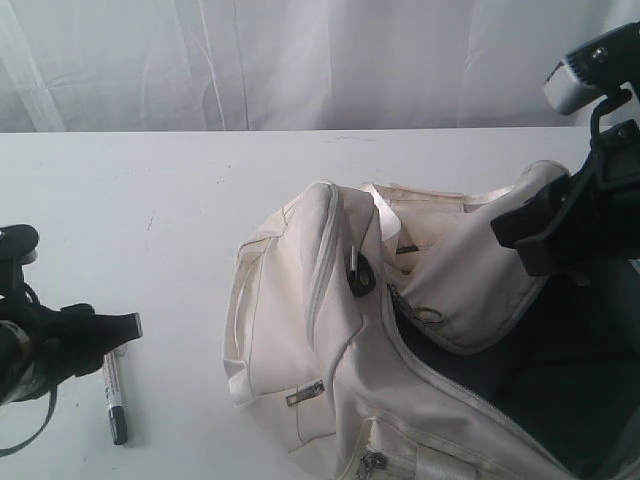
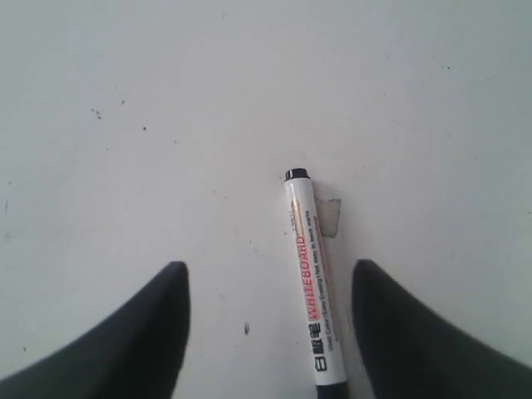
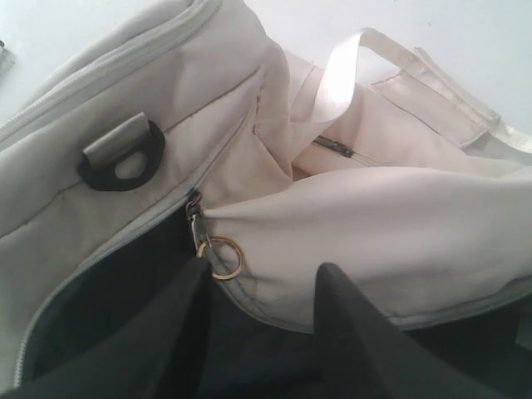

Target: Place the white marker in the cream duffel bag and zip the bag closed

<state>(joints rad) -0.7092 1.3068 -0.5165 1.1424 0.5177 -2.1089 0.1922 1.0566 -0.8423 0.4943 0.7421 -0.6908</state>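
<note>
The white marker (image 1: pixel 113 390) (image 2: pixel 309 274) lies flat on the table at the front left, its dark cap toward the front edge. My left gripper (image 1: pixel 120 335) (image 2: pixel 270 266) hovers open just over it; the barrel lies between the two fingers, close to one of them. The cream duffel bag (image 1: pixel 300 300) (image 3: pixel 208 100) sits at the right with its top flap (image 1: pixel 470 280) (image 3: pixel 374 224) lifted off a dark opening. My right gripper (image 1: pixel 515 235) (image 3: pixel 264 268) stands open at the flap's edge, fingertips in the air above the cloth. The brass zip ring (image 3: pixel 222 256) hangs below one fingertip.
The white table (image 1: pixel 150 200) stretches bare between the marker and the bag. A black strap ring (image 1: pixel 360 275) (image 3: pixel 120 158) and a cream webbing handle (image 3: pixel 332 83) sit on the bag's top. A white curtain (image 1: pixel 300 60) closes off the back.
</note>
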